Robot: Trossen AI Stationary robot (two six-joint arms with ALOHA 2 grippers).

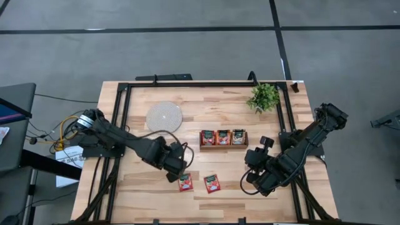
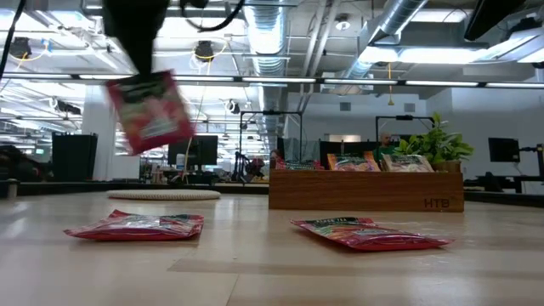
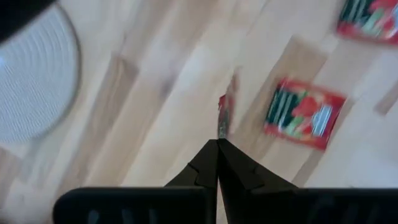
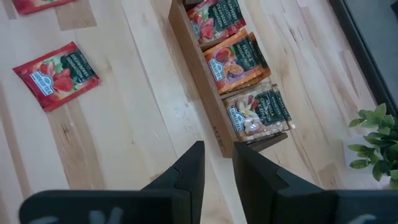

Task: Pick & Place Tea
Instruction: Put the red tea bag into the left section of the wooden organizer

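Note:
A red tea sachet (image 2: 149,109) hangs in the air below my left gripper (image 2: 136,34), which is shut on it; the left wrist view shows this sachet edge-on (image 3: 224,112). Two more red sachets (image 1: 185,182) (image 1: 212,183) lie flat on the table near its front edge. The brown wooden tray (image 1: 223,146) at mid-table has sachets in each of its three compartments (image 4: 239,62). My right gripper (image 4: 217,162) hovers open to the right of the tray with nothing between its fingers. My left gripper pinches the sachet's upper edge (image 3: 222,129) between its two shut fingers. The fingers come from above, pointing steeply down. The sachet hangs below them, tilted, well clear of the table (image 2: 255,263).
A round white disc (image 1: 164,116) lies at the far left of the table, and a small green plant (image 1: 264,97) stands at the far right. A black frame (image 1: 187,84) runs along the table's edges. Bare wood shows between the tray and the two lying sachets.

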